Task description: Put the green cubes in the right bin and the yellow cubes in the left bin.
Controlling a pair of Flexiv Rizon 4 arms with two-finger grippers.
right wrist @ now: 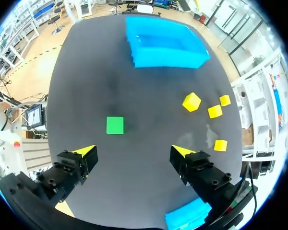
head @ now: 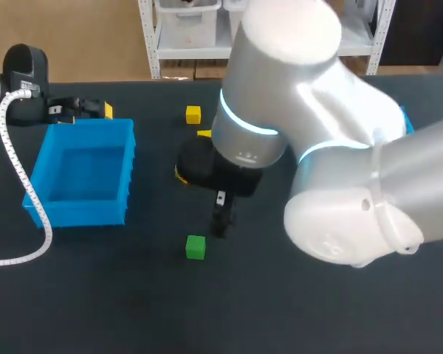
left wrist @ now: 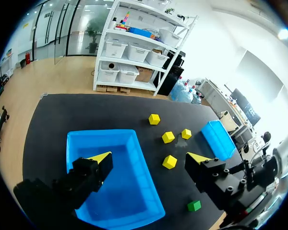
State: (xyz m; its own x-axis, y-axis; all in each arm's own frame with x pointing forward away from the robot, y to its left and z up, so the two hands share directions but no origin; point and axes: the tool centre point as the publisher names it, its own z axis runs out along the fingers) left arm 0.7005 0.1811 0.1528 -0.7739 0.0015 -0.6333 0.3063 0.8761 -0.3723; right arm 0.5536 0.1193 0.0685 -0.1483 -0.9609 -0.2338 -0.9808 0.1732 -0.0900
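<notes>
The green cube (head: pixel 196 247) (right wrist: pixel 115 125) (left wrist: pixel 194 205) lies alone on the black table, below and ahead of my open right gripper (right wrist: pixel 134 151). In the head view that gripper is mostly hidden under its own arm (head: pixel 317 147). Several yellow cubes lie together off to one side of it, one of them in front (right wrist: pixel 191 101) (left wrist: pixel 170 161). Only one yellow cube (head: pixel 193 114) shows whole in the head view. My left gripper (left wrist: pixel 149 157) (head: pixel 96 110) hangs open and empty at the far rim of the left bin (head: pixel 81 173) (left wrist: pixel 110 172) (right wrist: pixel 164 43).
The right bin (left wrist: pixel 218 139) (right wrist: pixel 189 214) sits past the yellow cubes, nearly all hidden behind my right arm in the head view. A white coiled cable (head: pixel 18 177) runs along the left bin's outer side.
</notes>
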